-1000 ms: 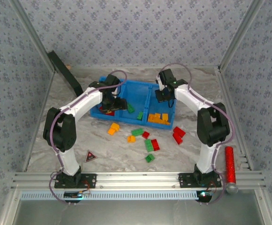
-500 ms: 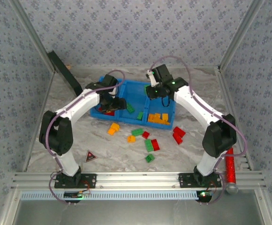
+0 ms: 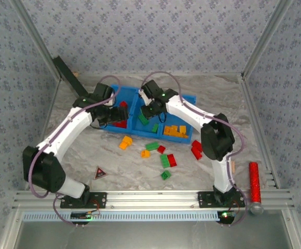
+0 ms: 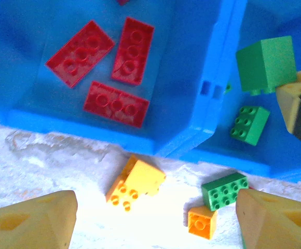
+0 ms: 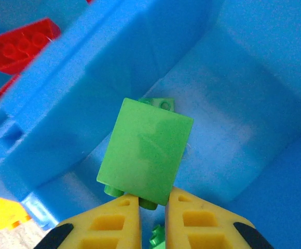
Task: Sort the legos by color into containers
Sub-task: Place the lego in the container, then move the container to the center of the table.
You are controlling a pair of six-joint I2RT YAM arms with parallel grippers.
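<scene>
The right gripper pinches a green plastic brick over the blue plastic bin; the left gripper stands wide apart.

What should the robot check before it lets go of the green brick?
1. Right claw shut on the green brick: ok.
2. Brick hangs over the middle compartment: ok.
3. A second green brick lies in that compartment, so the colour matches: ok.
4. Left claw open and empty: ok.
5. Red bricks lie in the left compartment: ok.
6. Table free of bricks: not ok, a yellow brick and others lie there.
</scene>
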